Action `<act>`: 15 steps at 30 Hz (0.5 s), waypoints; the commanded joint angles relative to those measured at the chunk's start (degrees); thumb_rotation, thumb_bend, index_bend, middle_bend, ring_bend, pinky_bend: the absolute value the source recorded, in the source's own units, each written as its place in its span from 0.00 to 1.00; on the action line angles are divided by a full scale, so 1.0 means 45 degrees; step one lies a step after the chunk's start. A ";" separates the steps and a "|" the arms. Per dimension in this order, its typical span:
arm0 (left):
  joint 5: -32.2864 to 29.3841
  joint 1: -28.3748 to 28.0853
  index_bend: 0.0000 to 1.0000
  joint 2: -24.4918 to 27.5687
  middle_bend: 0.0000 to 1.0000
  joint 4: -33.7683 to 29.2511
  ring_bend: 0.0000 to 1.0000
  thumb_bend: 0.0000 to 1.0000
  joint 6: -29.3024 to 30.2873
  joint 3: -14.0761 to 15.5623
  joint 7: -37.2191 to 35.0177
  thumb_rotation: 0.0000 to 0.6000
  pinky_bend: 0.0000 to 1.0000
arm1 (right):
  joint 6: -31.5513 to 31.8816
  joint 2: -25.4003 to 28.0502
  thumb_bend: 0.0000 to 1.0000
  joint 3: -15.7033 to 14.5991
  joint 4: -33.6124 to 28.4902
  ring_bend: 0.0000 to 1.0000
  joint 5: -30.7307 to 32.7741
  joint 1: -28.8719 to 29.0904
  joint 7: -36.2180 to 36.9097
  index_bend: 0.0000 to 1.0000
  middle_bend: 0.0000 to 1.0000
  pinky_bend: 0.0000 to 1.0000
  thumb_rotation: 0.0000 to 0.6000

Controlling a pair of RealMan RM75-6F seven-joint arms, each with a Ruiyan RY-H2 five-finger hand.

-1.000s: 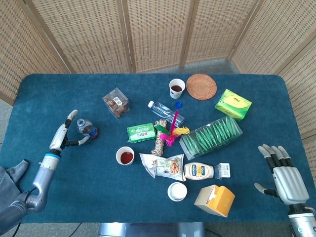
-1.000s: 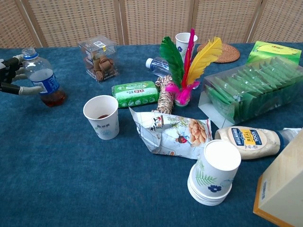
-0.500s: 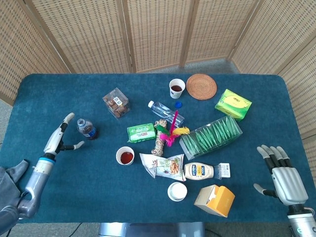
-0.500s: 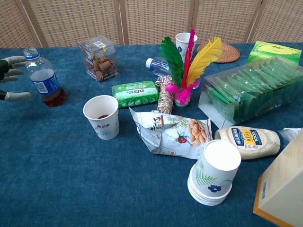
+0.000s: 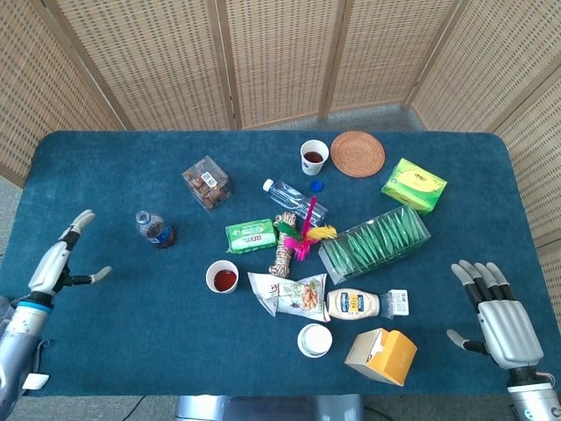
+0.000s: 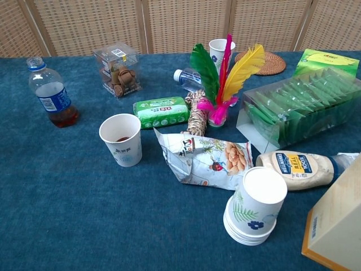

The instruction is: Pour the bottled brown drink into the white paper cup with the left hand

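The small bottle stands upright on the blue table, left of centre, with a little brown drink at its bottom. A white paper cup with brown liquid in it stands to the bottle's right, nearer the front. My left hand hovers open near the table's left edge, well apart from the bottle. It is out of the chest view. My right hand hovers open at the front right, holding nothing.
Near the cup lie a green packet, a feather toy and a snack bag. A clear box, a lying water bottle, a second cup, a coaster, a mayonnaise bottle, stacked cups and boxes fill the middle and right.
My left hand drew back from the bottle to the left, leaving the chest view. The bottle stays standing upright. The right hand barely moved.
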 commanded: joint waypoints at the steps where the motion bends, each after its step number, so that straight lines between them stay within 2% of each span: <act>1: 0.0016 0.0343 0.00 0.0531 0.00 -0.0264 0.00 0.30 0.0534 -0.0016 0.0280 1.00 0.00 | -0.0013 0.0008 0.00 0.0035 0.0020 0.00 0.0087 0.0005 0.0041 0.00 0.00 0.00 1.00; 9: -0.0255 0.1003 0.00 0.2321 0.00 -0.1467 0.00 0.36 0.1080 -0.0052 0.0872 1.00 0.00 | 0.0037 0.0053 0.00 0.0237 0.0054 0.00 0.0496 -0.0006 0.0195 0.00 0.00 0.00 1.00; 15: -0.0475 0.1332 0.00 0.3199 0.00 -0.1948 0.00 0.38 0.0899 0.0117 0.1814 1.00 0.00 | 0.0010 0.0033 0.00 0.0322 0.0056 0.00 0.0714 0.0001 0.0109 0.00 0.00 0.00 1.00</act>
